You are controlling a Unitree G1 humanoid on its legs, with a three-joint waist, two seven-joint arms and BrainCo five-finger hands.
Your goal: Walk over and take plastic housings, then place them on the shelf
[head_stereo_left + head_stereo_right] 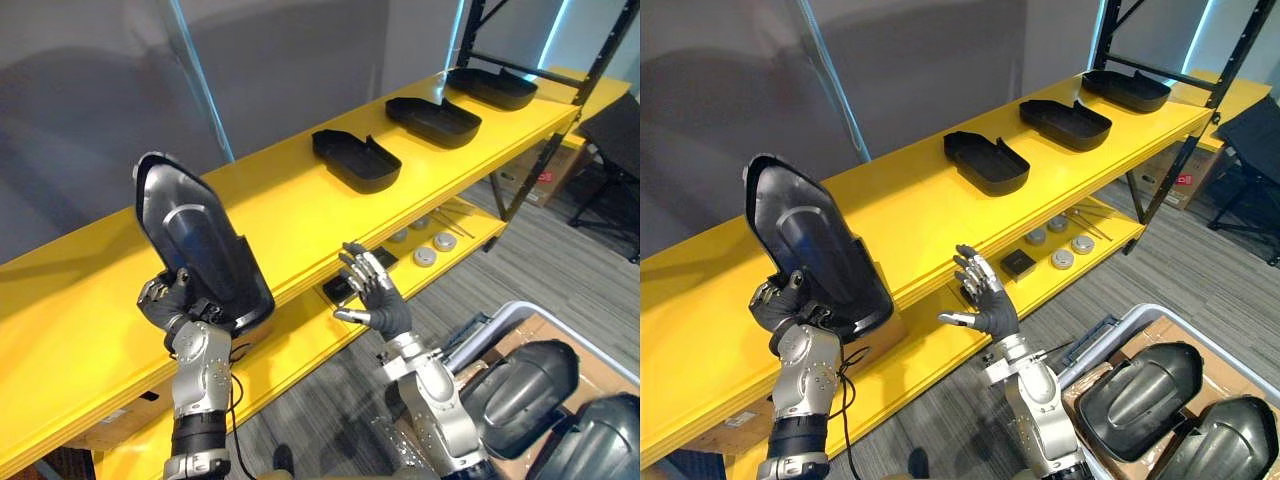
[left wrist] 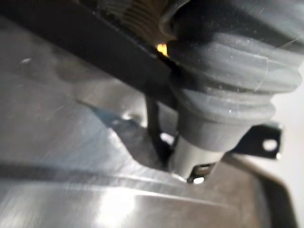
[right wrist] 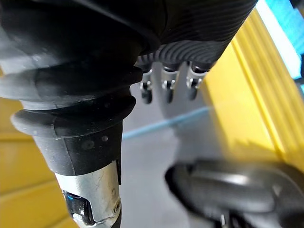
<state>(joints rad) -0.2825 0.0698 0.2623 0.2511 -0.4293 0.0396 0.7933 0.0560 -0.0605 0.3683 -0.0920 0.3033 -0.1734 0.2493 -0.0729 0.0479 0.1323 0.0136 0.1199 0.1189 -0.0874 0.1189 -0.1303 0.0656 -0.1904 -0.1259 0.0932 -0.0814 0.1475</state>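
Note:
A dark plastic housing (image 1: 200, 240) stands nearly upright over the front of the yellow shelf (image 1: 90, 310), its hollow side facing me. My left hand (image 1: 172, 300) is curled round its lower edge. To its right my right hand (image 1: 375, 295) hangs in front of the shelf edge with fingers spread and nothing in it. Three more housings lie along the shelf: one in the middle (image 1: 356, 160), one further right (image 1: 433, 121), one at the far end (image 1: 492, 87). The left wrist view shows the held housing's shiny inner surface (image 2: 95, 156) close up.
A lower yellow shelf (image 1: 470, 235) carries small round metal parts (image 1: 425, 257) and a black square block (image 1: 1018, 263). At the lower right a bin (image 1: 1120, 330) holds more dark housings (image 1: 1140, 395). A black rack upright (image 1: 560, 110) and a cardboard box (image 1: 535, 180) stand at the right.

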